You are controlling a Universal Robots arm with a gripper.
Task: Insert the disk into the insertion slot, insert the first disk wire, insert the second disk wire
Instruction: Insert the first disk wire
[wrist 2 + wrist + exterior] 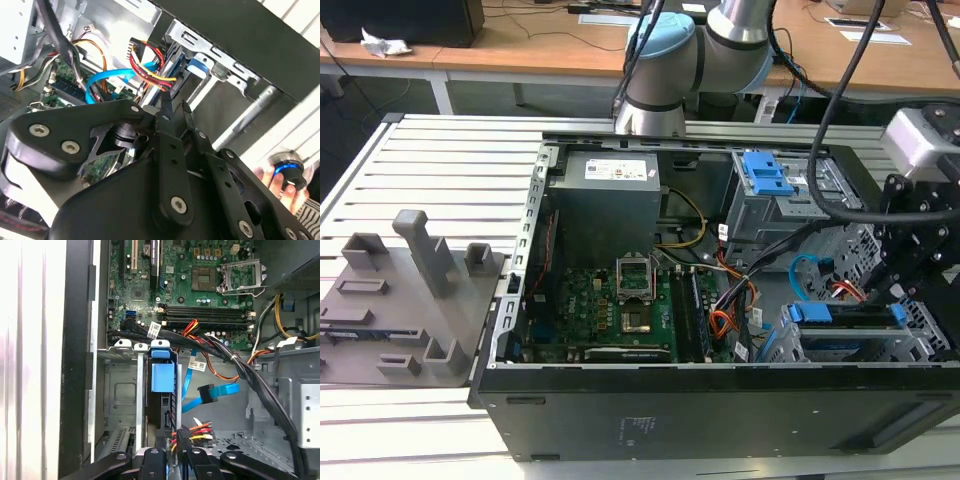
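Listing by size: open black computer case, on its side on a slatted table; grey-and-blue robot arm, standing behind the far wall; green motherboard; taller grey bay with blue latch, no part of this job. Insertion slot: low grey perforated cage, at the exterior view's right. Disk: sits down between the cage's plates in its blue carrier, so the first step looks done. Gripper: hangs just over the disk's connector end; it is part open. First disk wire: red, yellow and black bundle with a dark plug, right at the gripper and beside the disk's end; whether it is mated is hidden, so this is probably the step in hand. Second disk wire: flat light-blue cable, lying loose beside the cage with its plug clear of the disk; not yet inserted.
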